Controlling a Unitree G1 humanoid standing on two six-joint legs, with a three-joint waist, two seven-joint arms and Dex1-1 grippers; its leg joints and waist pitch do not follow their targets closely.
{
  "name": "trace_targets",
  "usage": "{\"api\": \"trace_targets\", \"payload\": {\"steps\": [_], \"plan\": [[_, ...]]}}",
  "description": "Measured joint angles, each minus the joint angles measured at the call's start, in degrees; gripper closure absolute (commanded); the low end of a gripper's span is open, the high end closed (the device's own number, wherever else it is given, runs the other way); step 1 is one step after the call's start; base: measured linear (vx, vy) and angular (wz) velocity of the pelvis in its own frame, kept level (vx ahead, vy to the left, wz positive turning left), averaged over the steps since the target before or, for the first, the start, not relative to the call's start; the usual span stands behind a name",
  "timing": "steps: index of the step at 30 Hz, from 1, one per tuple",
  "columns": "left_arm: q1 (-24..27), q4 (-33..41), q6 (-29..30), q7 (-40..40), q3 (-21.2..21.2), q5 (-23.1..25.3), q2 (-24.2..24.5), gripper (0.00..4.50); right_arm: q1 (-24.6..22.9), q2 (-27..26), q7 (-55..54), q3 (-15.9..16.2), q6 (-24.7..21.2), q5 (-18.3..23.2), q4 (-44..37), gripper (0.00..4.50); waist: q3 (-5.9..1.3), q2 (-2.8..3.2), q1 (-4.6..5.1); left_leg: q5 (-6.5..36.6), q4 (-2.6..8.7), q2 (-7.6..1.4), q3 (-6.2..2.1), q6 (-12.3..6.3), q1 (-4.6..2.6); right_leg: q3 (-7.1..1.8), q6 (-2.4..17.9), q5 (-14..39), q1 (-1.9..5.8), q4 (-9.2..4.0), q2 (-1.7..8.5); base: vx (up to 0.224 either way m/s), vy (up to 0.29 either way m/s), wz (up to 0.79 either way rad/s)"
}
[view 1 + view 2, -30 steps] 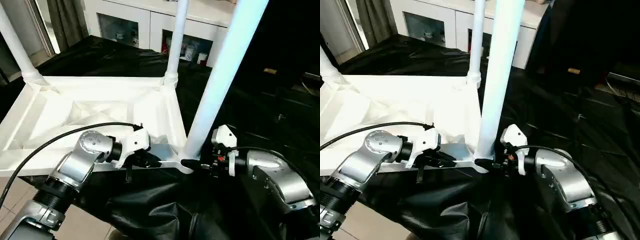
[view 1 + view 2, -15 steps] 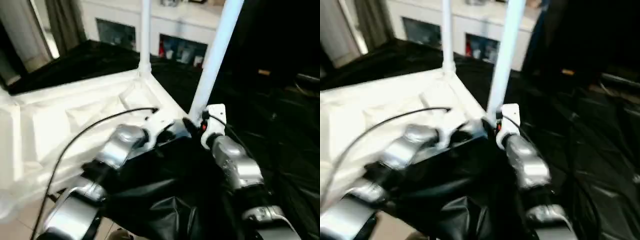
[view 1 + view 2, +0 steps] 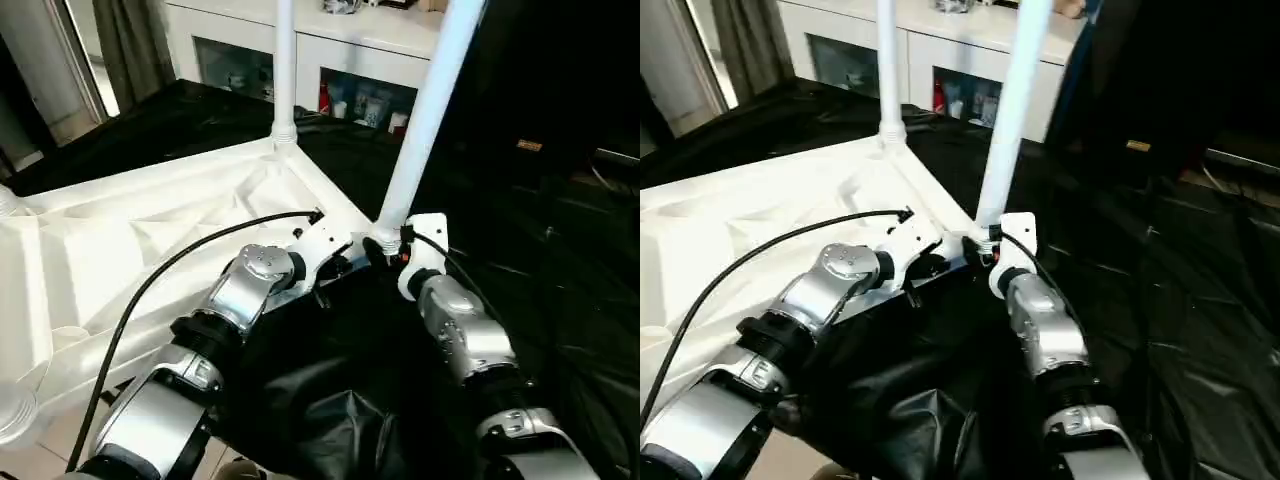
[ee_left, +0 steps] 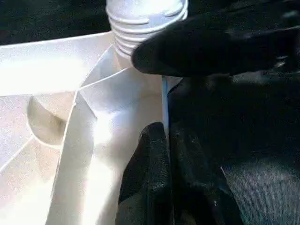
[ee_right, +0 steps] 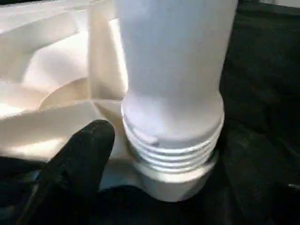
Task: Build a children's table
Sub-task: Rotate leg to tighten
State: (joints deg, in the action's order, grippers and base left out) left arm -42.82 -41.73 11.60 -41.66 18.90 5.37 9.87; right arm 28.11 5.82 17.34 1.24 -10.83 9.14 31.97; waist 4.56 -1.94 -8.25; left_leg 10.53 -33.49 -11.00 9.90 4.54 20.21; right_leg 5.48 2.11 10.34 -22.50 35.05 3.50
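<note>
The white tabletop [image 3: 150, 240] lies upside down, ribbed underside up, on a black cloth. A long white leg [image 3: 425, 120] stands in the near corner socket and another leg [image 3: 284, 60] rises from the far corner. My left gripper [image 3: 335, 268] is shut on the tabletop's thin rim just beside that near corner; in the left wrist view its fingers [image 4: 154, 164] pinch the rim. My right gripper [image 3: 385, 250] sits at the foot of the near leg, open, with one finger [image 5: 79, 168] a little off the leg's threaded collar [image 5: 173, 140].
A white glass-door cabinet [image 3: 350, 60] stands behind the table. Crumpled black cloth [image 3: 330, 400] covers the surface under and right of my arms. A black cable [image 3: 150, 290] arcs over my left forearm. Light floor shows at the lower left.
The tabletop has turned on the cloth, and the camera has hardly moved. Both grippers stay at the near corner, the left still pinching the rim, the right at the leg's foot.
</note>
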Motion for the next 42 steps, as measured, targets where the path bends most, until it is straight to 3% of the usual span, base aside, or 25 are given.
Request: {"api": "trace_targets", "payload": {"steps": [5, 12, 17, 25, 26, 32, 42], "plan": [[2.7, 4.4, -3.2, -8.0, 0.1, -1.5, 4.6, 4.5, -4.1, 7.6, 12.3, 3.6, -1.7, 0.9, -7.9, 0.74, -0.01, 0.03, -0.14, -0.3, 0.06, -0.03, 0.0, -0.17, 0.69, 0.0, 0.2, 0.0, -0.59, 0.11, -0.04, 0.0, 0.0, 0.0], [6.8, 10.5, -6.9, -19.7, 1.1, -4.1, 10.1, 4.5, -8.3, 16.0, 26.3, 6.3, -2.9, 2.5, -16.6, 0.74, -0.03, 0.08, -0.41, -0.4, -0.02, -0.02, 0.02, -0.65, 0.77, 0.0, 0.2, 0.1, -0.68, 0.03, -0.02, 0.0, 0.0, 0.0], [9.8, 15.1, -7.0, -25.5, 1.9, -5.7, 12.6, 4.5, -12.0, 21.5, 35.3, 8.4, -4.5, 4.7, -23.0, 0.74, -0.04, 0.21, -1.15, -0.3, -0.06, -0.03, 0.03, -0.39, 0.73, -0.01, 0.2, 0.1, -0.6, 0.07, 0.0, 0.0, 0.0, 0.0], [12.0, 19.0, -6.1, -28.8, 2.1, -6.5, 14.3, 4.5, -12.5, 22.0, 38.4, 9.3, -5.5, 5.4, -25.3, 0.74, -0.05, 0.24, -1.51, -0.3, -0.11, -0.03, 0.02, -0.34, 0.74, -0.01, 0.2, 0.0, -0.6, 0.17, 0.0, 0.0, 0.0, 0.0], [12.0, 19.1, -5.9, -29.0, 2.2, -6.6, 14.3, 4.5, -12.5, 21.8, 38.5, 9.5, -5.8, 5.9, -25.3, 1.0, -0.05, 0.24, -1.6, -0.3, -0.14, -0.03, 0.02, -0.34, 0.74, 0.0, 0.2, 0.0, -0.6, 0.18, 0.0, 0.0, 0.0, 0.0], [12.6, 20.2, -5.4, -29.7, 2.2, -6.7, 14.6, 4.5, -12.5, 21.8, 39.0, 9.6, -6.6, 6.2, -25.4, 1.5, -0.06, 0.24, -1.71, -0.3, -0.19, -0.04, 0.02, -0.34, 0.78, -0.01, 0.2, 0.0, -0.6, 0.18, 0.0, 0.0, 0.0, 0.0], [12.6, 20.2, -4.6, -29.7, 2.2, -6.7, 14.7, 4.5, -12.8, 21.1, 38.4, 9.5, -7.5, 6.2, -25.8, 1.75, -0.06, 0.24, -1.74, -0.3, -0.22, -0.04, 0.01, -0.34, 0.75, -0.01, 0.2, 0.0, -0.59, 0.24, 0.0, 0.0, 0.0, 0.0]]}}
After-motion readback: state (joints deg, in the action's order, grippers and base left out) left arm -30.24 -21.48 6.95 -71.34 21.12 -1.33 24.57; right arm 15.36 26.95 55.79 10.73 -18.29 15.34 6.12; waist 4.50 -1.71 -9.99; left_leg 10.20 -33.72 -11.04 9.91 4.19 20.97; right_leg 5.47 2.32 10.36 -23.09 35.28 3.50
